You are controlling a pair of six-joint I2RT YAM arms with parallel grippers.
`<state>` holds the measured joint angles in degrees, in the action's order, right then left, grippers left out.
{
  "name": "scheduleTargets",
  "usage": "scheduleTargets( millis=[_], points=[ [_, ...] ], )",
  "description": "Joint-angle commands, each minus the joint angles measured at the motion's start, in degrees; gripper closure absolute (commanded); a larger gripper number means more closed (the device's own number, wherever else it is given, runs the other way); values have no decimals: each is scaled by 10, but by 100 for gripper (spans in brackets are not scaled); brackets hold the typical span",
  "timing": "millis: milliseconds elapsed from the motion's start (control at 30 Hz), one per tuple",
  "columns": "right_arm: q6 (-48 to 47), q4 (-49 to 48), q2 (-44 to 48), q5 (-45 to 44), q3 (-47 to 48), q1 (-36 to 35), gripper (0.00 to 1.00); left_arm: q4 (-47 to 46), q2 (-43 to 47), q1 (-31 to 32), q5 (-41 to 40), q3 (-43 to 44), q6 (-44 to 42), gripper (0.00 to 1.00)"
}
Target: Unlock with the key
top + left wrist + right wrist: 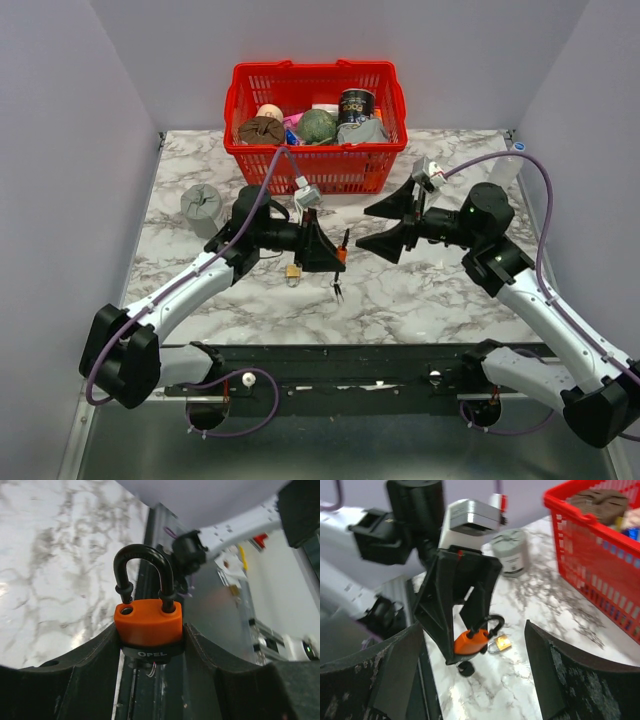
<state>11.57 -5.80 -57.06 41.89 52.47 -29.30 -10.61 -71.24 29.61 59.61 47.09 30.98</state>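
Note:
My left gripper [335, 252] is shut on the orange-and-black padlock [148, 625], which it holds above the table with the black shackle [145, 560] pointing away from the wrist. One shackle leg stands lifted above its hole. The key [466, 668] hangs under the padlock's body, its black head showing, and it is also visible from above as the key [337, 290]. My right gripper [368, 230] stands open just right of the padlock, with nothing between its fingers and apart from both padlock and key. In the right wrist view the padlock [470, 641] sits ahead between its spread fingers [395, 675].
A small brass padlock [293, 270] lies on the marble table under the left gripper. A red basket [315, 170] full of objects stands at the back. A grey cylinder [201, 205] stands at the back left. A black rail runs along the table's near edge.

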Motion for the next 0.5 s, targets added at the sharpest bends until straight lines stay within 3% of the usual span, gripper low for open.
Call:
scheduleTargets(
  millis=[0, 467],
  points=[
    [-32, 36, -9, 156, 18, -10, 10, -72, 21, 22, 142, -2, -10, 100],
    [-53, 57, -43, 184, 34, -44, 10, -111, 19, 47, 182, -9, 14, 100]
  ],
)
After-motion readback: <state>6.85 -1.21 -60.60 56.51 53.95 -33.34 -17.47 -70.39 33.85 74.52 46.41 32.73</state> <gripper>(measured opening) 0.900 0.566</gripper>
